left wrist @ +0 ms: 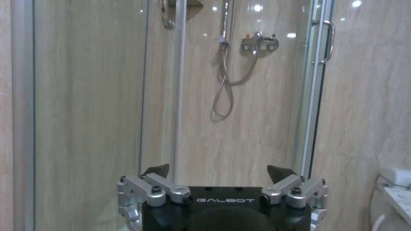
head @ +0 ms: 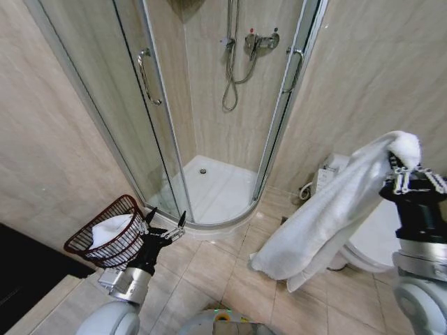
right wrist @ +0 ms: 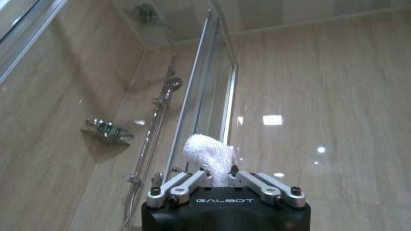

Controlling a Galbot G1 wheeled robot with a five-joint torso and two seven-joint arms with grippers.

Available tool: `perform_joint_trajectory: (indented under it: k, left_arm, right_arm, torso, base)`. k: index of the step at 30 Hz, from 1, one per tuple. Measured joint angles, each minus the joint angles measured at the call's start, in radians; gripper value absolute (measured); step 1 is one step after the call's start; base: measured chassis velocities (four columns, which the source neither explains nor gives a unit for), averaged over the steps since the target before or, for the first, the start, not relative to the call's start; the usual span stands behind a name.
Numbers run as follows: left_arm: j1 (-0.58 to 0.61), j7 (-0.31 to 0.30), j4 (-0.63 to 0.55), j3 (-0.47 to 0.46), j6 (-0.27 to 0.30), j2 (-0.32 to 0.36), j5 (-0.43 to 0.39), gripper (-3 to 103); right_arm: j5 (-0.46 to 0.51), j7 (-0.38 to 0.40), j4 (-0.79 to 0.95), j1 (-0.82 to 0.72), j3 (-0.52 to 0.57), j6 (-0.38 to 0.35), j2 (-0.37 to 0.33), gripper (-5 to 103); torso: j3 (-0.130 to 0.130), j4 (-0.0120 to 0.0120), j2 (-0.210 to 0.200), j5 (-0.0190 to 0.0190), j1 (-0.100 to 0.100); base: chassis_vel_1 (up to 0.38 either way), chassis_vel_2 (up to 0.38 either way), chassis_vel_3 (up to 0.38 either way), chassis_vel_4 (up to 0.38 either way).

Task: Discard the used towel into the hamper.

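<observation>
A white towel (head: 328,216) hangs in a long fold from my right gripper (head: 408,171), which is shut on its top end, raised at the right of the head view. The right wrist view shows the towel's tip (right wrist: 209,151) poking up between the closed fingers of that gripper (right wrist: 218,175). The hamper (head: 122,248), a dark reddish wire basket, hangs from my left arm at lower left with a white cloth (head: 112,229) inside. My left gripper (head: 166,215) is open just right of the hamper's rim, holding nothing; the left wrist view shows this gripper (left wrist: 218,171) facing the shower.
A curved glass shower enclosure (head: 216,188) with a white tray fills the corner ahead. A white toilet (head: 377,244) stands behind the hanging towel at right. Beige floor tiles (head: 209,272) lie between hamper and towel. A dark surface (head: 21,272) borders the far left.
</observation>
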Motion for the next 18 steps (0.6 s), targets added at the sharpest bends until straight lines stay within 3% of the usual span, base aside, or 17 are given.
perform_joint_trajectory:
  k: [18]
  left_arm:
    - [0.000, 0.000, 0.000, 0.000, 0.000, 0.000, 0.000, 99]
  right_arm:
    - [0.061, 0.009, 0.000, -0.003, 0.084, -0.004, -0.024, 7]
  torso:
    - [0.045, 0.0000, 0.079, 0.0000, 0.034]
  base:
    - [0.000, 0.000, 0.000, 0.000]
